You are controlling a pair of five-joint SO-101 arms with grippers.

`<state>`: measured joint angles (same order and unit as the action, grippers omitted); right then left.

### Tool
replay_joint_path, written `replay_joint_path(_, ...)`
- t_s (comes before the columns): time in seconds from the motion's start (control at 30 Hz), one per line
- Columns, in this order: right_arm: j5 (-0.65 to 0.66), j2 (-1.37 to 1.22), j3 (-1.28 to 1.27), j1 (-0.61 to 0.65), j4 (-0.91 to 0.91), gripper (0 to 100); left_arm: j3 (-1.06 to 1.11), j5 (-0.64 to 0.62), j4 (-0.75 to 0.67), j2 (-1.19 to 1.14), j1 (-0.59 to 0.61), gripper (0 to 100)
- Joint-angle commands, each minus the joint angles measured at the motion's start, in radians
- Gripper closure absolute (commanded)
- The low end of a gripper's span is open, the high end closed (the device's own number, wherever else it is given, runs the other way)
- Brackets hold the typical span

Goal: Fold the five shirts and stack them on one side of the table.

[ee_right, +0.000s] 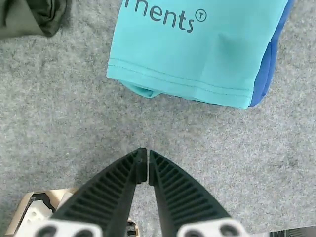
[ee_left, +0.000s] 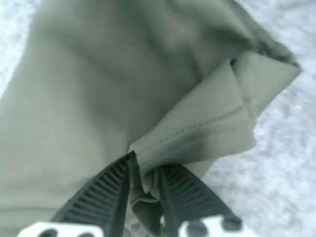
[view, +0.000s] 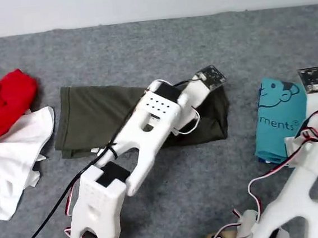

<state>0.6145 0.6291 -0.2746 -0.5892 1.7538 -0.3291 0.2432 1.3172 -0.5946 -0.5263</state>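
**Inspector:** Left end effector: clamped on a doubled edge of the olive shirt, at the end nearest the teal shirt. Right end effector: clenched, nothing in it, over bare bench just short of the teal shirt.

**Clerk:** Condition of the olive shirt?

**Inspector:** It lies mid-bench, flattened into a long band. Judged partly folded, not finished.

**Clerk:** The stack?

**Inspector:** The teal shirt is folded at the right arm's side. It rests on a blue shirt whose edge shows beneath. Two stacked, by my reckoning.

**Clerk:** Outstanding?

**Inspector:** The red shirt and white shirt lie crumpled and touching at the opposite side, not yet folded. The olive shirt is to be completed and carried over, then the other two folded and stacked. Under half done.
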Motion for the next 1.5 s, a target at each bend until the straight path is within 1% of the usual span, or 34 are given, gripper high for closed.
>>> replay_joint_path(0.0,0.006,0.027,0.005,-0.012,0.022,99.0,-0.038,0.009,-0.037,0.003,0.029,93)
replay_joint_path(0.1,0.005,0.027,0.005,-0.012,0.022,99.0,-0.035,0.008,-0.06,0.003,0.064,83)
replay_joint_path(0.2,0.003,0.027,0.005,-0.012,0.025,99.0,-0.041,0.014,-0.089,0.003,0.106,82)
replay_joint_path(0.3,0.005,0.027,0.005,-0.012,0.025,99.0,-0.041,0.015,-0.083,0.012,0.13,82)
replay_joint_path(0.43,0.005,0.027,0.005,-0.013,0.025,99.0,-0.068,0.023,0.014,0.041,0.133,82)
replay_joint_path(0.53,0.006,0.027,0.005,-0.013,0.025,99.0,-0.107,0.025,0.092,0.086,0.132,85)
replay_joint_path(0.63,0.005,0.027,0.005,-0.013,0.025,99.0,-0.145,0.06,0.16,0.133,0.127,88)
replay_joint_path(0.73,0.003,0.027,0.005,-0.013,0.025,99.0,-0.176,0.092,0.227,0.172,0.129,89)
replay_joint_path(0.87,0.002,0.027,0.005,-0.013,0.025,99.0,-0.189,0.104,0.281,0.207,0.144,89)
replay_joint_path(1.07,0.002,0.027,0.005,-0.013,0.025,99.0,-0.163,0.104,0.307,0.158,0.149,89)
replay_joint_path(1.33,0.008,0.027,0.005,-0.015,0.025,99.0,-0.14,0.1,0.261,-0.018,0.144,89)
replay_joint_path(1.47,0.009,0.027,0.005,-0.015,0.025,99.0,-0.14,0.098,0.256,-0.044,0.101,89)
